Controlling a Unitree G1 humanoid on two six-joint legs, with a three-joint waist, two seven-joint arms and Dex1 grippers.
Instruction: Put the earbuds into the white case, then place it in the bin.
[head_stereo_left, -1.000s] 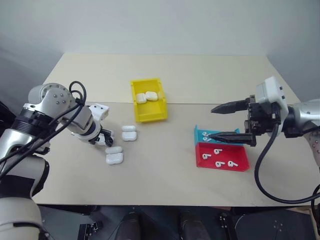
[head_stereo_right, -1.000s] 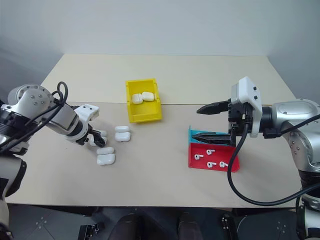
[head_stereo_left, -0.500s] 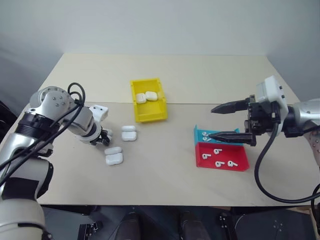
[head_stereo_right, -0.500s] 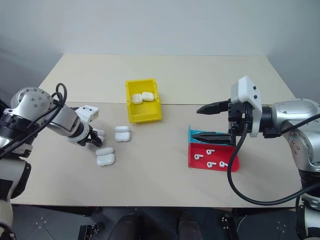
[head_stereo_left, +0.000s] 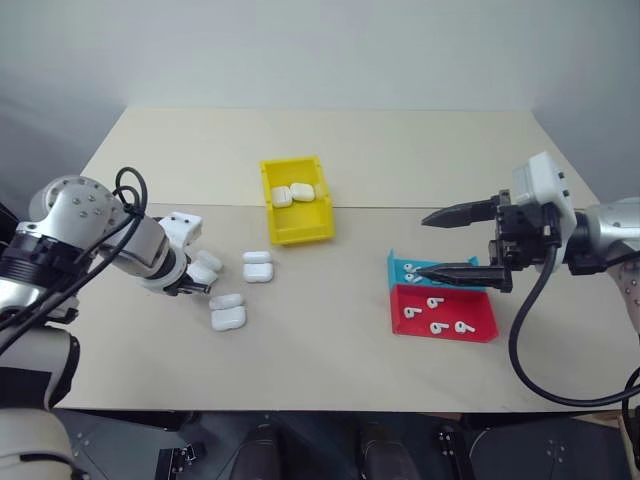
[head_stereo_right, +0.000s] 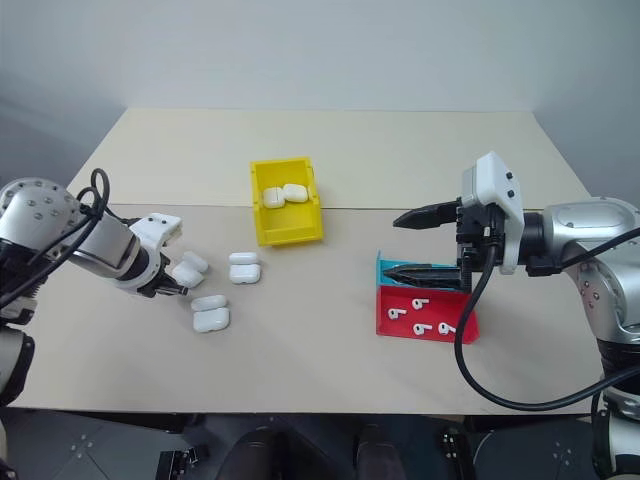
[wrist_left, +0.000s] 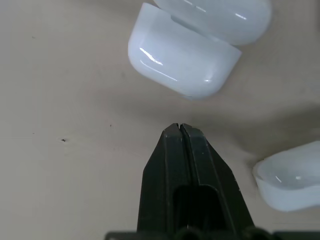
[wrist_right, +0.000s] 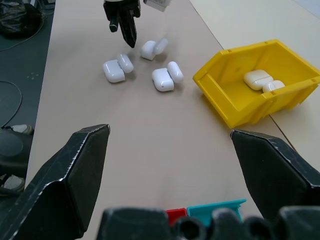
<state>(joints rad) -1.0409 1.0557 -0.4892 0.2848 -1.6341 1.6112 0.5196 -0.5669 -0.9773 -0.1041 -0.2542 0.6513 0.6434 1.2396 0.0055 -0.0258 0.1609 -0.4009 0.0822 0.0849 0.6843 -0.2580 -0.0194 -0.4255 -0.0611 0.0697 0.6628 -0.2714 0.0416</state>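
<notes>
White case (wrist_left: 182, 62) lies open on counter (head_stereo_left: 400, 160), left gripper (wrist_left: 179, 131) pinched empty beside it; right gripper (head_stereo_left: 432, 245) wide.

a big tan table (head_stereo_left: 400, 160) fills the middle of the room. a thin line runs across its top from side to side. on the right part of the table sits a small red tray (head_stereo_left: 480, 327). a blue tray (head_stereo_left: 398, 266) sits just behind it, touching it, and looks a bit smaller. behind the table stands a plain pale grey wall (head_stereo_left: 320, 50). the floor beside the table is dark grey (wrist_right: 20, 100). a thin black cable (wrist_right: 12, 92) curls on that floor, and a dark lumpy bag (wrist_right: 20, 15) lies near it.
</notes>
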